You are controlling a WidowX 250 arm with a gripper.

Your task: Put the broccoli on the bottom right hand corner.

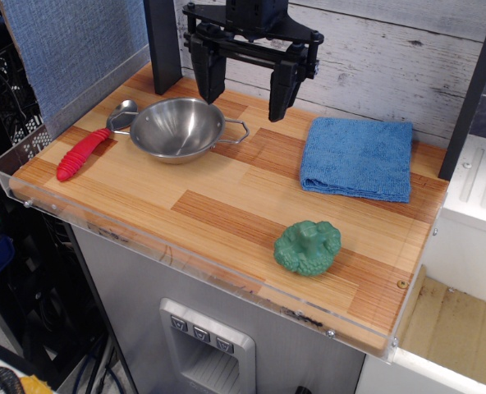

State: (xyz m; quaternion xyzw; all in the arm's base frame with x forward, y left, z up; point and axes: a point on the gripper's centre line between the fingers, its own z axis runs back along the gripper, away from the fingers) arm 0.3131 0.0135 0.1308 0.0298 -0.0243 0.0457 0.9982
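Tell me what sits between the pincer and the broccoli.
Nothing: the only camera view shows bare striped wood between the open pincer and the broccoli. The steel bowl and blue towel flank that line.

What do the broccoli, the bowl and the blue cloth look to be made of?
Broccoli: likely molded plastic or rubber, matte green, with bumpy uniform florets. Bowl: metal, probably stainless steel, given its shiny reflective surface and thin wire handle. Blue cloth: folded fabric, seemingly terry or microfiber, with a soft nubby texture.
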